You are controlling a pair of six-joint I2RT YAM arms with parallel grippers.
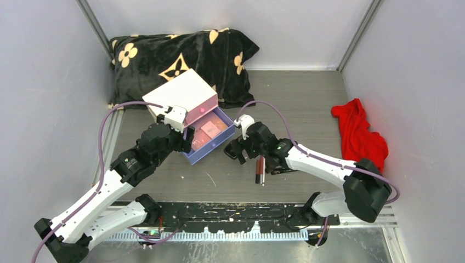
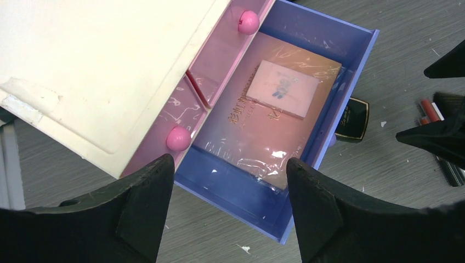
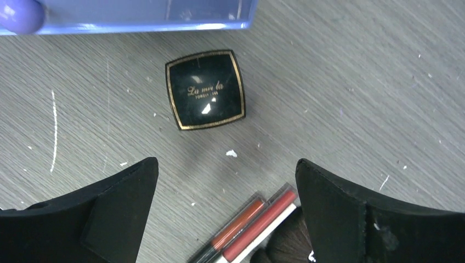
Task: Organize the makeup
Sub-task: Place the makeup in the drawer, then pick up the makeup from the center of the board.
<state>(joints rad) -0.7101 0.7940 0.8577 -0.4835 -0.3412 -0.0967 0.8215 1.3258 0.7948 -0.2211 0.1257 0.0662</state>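
Observation:
The blue drawer of the white chest stands pulled out. The flat iridescent pink palette lies inside it, also seen from above. My left gripper is open and empty, hovering over the drawer's near corner. A black compact with gold trim lies on the table just outside the drawer; it also shows in the left wrist view. My right gripper is open and empty above the table between the compact and two slim red tubes. Brush bristles lie beside the tubes.
A black pillow with cream flowers lies behind the chest. A red cloth lies at the right. Two pink drawers with pink knobs sit shut above the blue one. The tubes and a brush lie under the right arm.

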